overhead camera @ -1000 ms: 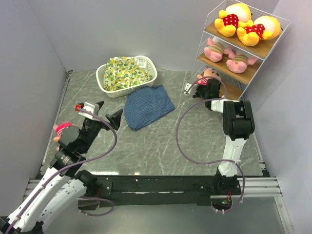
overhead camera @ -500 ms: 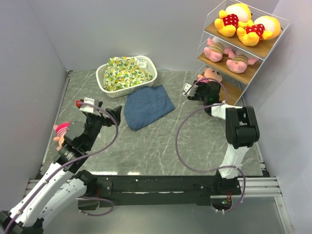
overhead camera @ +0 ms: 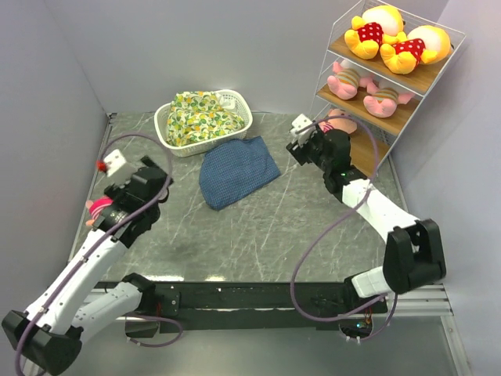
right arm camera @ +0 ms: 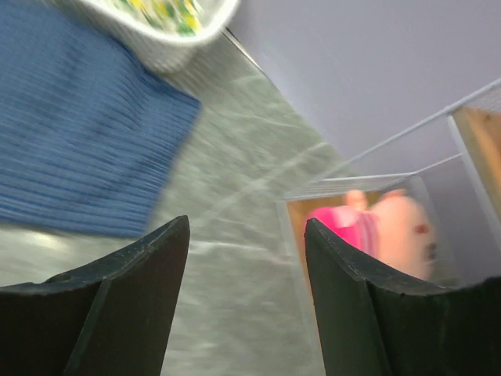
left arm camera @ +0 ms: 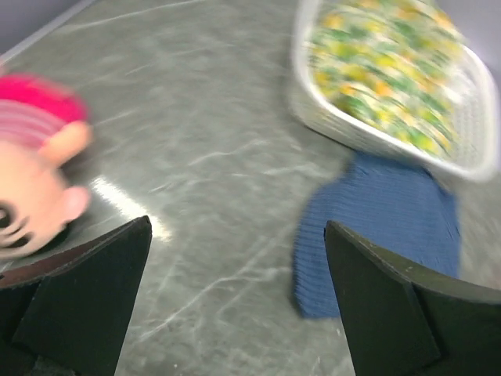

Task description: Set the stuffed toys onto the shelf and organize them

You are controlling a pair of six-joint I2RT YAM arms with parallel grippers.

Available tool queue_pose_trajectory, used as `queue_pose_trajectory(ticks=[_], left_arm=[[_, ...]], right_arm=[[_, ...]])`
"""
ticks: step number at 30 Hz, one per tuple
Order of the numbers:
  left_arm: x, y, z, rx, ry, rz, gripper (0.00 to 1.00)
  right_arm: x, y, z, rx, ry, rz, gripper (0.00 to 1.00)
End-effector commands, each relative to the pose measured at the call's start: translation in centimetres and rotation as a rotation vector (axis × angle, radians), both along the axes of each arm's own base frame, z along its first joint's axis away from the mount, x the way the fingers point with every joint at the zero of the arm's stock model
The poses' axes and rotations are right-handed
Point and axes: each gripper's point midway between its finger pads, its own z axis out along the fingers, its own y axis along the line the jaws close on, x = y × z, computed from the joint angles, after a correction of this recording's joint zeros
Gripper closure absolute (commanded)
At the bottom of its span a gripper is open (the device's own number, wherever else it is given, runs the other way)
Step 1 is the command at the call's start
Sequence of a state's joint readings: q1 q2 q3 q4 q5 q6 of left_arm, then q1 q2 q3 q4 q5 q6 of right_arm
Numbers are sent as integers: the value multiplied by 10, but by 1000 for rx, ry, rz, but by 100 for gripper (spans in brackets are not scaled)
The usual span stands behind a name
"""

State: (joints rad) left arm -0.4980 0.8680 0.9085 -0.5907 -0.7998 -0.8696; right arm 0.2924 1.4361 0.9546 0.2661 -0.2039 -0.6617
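Your left gripper (left arm camera: 236, 235) stands wide open with nothing between its jaws. The one toy not yet shelved, a pink-shirted doll (left arm camera: 31, 188), lies on the table to this gripper's left, just outside the left finger and not between the two. Its head and body show in the wrist view, body away from the gripper and face toward it. The body is partly cut off, but you can tell its long axis from here. This arm is by far the nearer one, so your pick likely turns on swinging left to centre the head between the jaws.

Your right gripper (right arm camera: 246, 235) is also open and empty. The second doll (right arm camera: 391, 227) sits ahead and to its right, on the lowest board of the shelf (overhead camera: 427, 78), clear of both fingers. It is blurred, and its facing is unclear. The bears (overhead camera: 395, 39) fill the top board and the piglets (overhead camera: 364, 88) the middle one.
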Motion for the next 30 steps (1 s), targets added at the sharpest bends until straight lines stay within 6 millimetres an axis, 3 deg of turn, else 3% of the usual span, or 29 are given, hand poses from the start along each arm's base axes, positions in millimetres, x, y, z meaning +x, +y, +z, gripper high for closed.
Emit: queue_pose_trajectory(ticks=[1, 2, 4, 5, 8, 12, 18, 26, 28, 29, 30], left_arm=[[-23, 62, -25, -116, 18, 363, 1], [-26, 81, -32, -141, 34, 436, 1], [-28, 90, -57, -193, 108, 483, 2], [-32, 107, -65, -219, 121, 564, 3], [-44, 128, -90, -268, 185, 711, 3], [-43, 136, -115, -292, 244, 761, 4], [-49, 133, -161, -318, 352, 774, 4], [-56, 140, -189, -287, 386, 824, 2], [-53, 140, -190, -298, 377, 825, 13], [-52, 139, -192, -298, 381, 823, 24], [-51, 140, -191, -294, 382, 819, 53]], right_arm=[[-35, 32, 36, 414, 209, -57, 35], [-44, 47, 37, 451, 244, -22, 35], [-61, 67, 43, 549, 304, 32, 38], [-70, 79, 45, 564, 323, 72, 38], [-84, 98, 54, 656, 378, 109, 38], [-109, 127, 53, 672, 473, 211, 37], [-126, 142, 49, 613, 509, 237, 36], [-143, 142, 58, 617, 477, 266, 36], [-147, 141, 61, 623, 466, 278, 36], [-148, 141, 63, 628, 463, 283, 36], [-150, 142, 65, 630, 463, 292, 36]])
